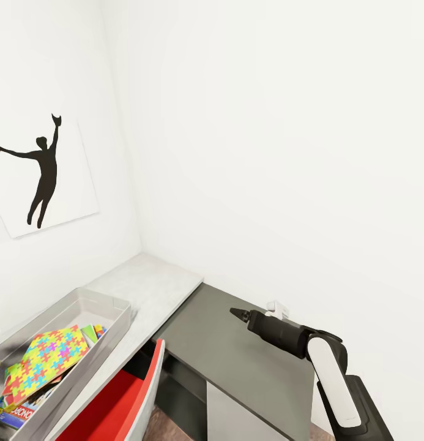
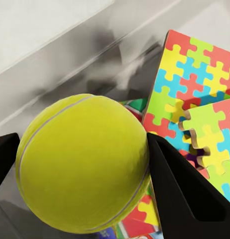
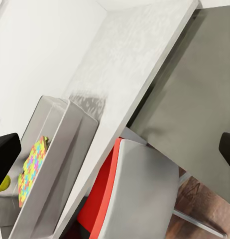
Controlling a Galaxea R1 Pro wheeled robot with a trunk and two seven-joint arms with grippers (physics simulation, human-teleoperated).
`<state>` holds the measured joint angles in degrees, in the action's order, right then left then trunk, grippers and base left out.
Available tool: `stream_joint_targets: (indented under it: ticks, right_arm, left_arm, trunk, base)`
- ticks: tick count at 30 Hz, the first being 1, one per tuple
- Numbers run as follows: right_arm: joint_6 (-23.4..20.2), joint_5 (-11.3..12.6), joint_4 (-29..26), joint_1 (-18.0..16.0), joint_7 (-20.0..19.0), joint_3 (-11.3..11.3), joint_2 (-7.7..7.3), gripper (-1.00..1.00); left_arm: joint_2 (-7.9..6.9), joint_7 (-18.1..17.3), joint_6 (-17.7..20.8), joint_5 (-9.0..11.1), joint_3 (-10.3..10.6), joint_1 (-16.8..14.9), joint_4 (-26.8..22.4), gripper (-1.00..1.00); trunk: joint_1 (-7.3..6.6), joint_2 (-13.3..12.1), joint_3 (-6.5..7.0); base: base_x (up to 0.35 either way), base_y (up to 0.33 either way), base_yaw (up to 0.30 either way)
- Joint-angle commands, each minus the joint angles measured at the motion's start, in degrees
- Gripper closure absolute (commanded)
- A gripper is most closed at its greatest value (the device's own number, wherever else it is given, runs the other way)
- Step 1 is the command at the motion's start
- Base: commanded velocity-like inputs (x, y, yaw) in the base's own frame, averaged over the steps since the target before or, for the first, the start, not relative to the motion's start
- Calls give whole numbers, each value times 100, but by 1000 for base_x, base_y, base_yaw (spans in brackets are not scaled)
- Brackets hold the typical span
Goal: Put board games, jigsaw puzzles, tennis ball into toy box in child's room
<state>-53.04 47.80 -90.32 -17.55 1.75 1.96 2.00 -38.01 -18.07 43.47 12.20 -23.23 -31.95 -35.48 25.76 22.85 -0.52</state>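
While left jaws (image 2: 82, 164) clench the tennis ball (image 2: 82, 162) over the toy box (image 1: 107, 306), right jaws (image 1: 236, 313) are open.

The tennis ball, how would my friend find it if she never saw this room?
Start at the pale grey table under the black jumping-person picture, then find the grey toy box on it. Just above the box's contents, the left gripper holds the tennis ball between its black fingers. It is the one round, fuzzy yellow-green thing; the jigsaw puzzles beneath are flat and many-coloured.
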Motion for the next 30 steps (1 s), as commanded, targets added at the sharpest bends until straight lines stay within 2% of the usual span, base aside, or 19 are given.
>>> stream_joint_targets:
  ticks: [1, 18, 19, 30]
  right_arm:
    - [-22, 19, -3, -3, 20, -3, 2, -100]
    - [-22, 19, -3, -3, 19, -3, 2, -100]
    - [-22, 19, -3, -3, 19, -3, 2, -100]
    - [-22, 19, -3, -3, 20, -3, 2, -100]
  left_arm:
    - [9, 14, 5, -11, -22, -4, -2, 100]
    - [66, 119, -32, -7, -15, -4, -5, 100]
    - [66, 119, -32, -10, -15, -4, -4, -100]
    - [62, 90, -32, -7, -23, -4, -6, -100]
  trunk:
    - [3, 7, -6]
    - [3, 7, -6]
    - [3, 7, -6]
    - [3, 7, -6]
  base:
    - [0, 0, 0]
    - [0, 0, 0]
    - [0, 0, 0]
    - [0, 0, 0]
